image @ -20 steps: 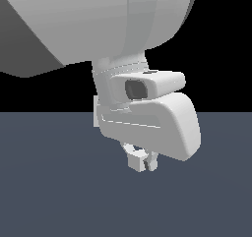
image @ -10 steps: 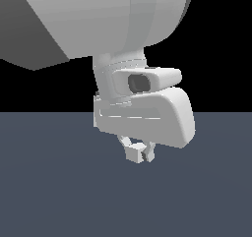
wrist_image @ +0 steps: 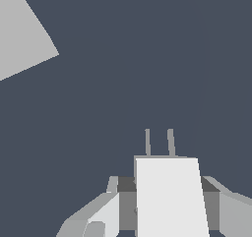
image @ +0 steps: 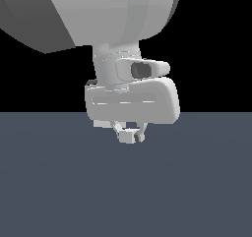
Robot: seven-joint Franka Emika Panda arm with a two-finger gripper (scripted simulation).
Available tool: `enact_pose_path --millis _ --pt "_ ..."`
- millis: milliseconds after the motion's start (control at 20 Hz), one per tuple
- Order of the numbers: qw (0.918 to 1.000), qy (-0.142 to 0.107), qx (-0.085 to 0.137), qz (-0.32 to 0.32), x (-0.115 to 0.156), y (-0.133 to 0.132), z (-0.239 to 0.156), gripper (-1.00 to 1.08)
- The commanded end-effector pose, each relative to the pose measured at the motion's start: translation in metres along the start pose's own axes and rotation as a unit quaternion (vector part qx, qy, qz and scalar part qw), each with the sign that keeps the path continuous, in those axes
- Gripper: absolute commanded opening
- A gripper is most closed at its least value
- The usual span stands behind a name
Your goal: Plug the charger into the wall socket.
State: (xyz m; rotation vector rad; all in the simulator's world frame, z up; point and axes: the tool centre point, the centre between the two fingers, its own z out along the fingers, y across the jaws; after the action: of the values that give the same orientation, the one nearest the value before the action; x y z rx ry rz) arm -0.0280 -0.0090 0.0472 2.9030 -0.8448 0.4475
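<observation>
Claw (wrist_image: 165,206) clamped on charger (wrist_image: 170,196), fingers pressing both sides; prongs point outward, touching nothing

Charger (wrist_image: 170,196) between gripper (wrist_image: 167,206) fingers

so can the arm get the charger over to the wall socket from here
Probably yes. The tool is shut on the charger, prongs pointing ahead. The wall socket sits off to one side, and only bare floor shows between them. The arm would need to turn to face it.

Bulky pale-grey arm (image: 108,14) (smooth, rounded shells throughout).
</observation>
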Motion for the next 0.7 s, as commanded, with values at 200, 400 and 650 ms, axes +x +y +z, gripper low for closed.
enact_pose_path --millis 200,400,650 --pt "0.9958 0.001 0.027 -0.088 0.013 -0.025 -0.016 -1.00" --pt "0.9895 0.001 0.043 -0.138 0.018 -0.040 -0.026 -1.00" --pt "0.9798 0.000 0.060 -0.191 0.022 -0.056 -0.036 -1.00"
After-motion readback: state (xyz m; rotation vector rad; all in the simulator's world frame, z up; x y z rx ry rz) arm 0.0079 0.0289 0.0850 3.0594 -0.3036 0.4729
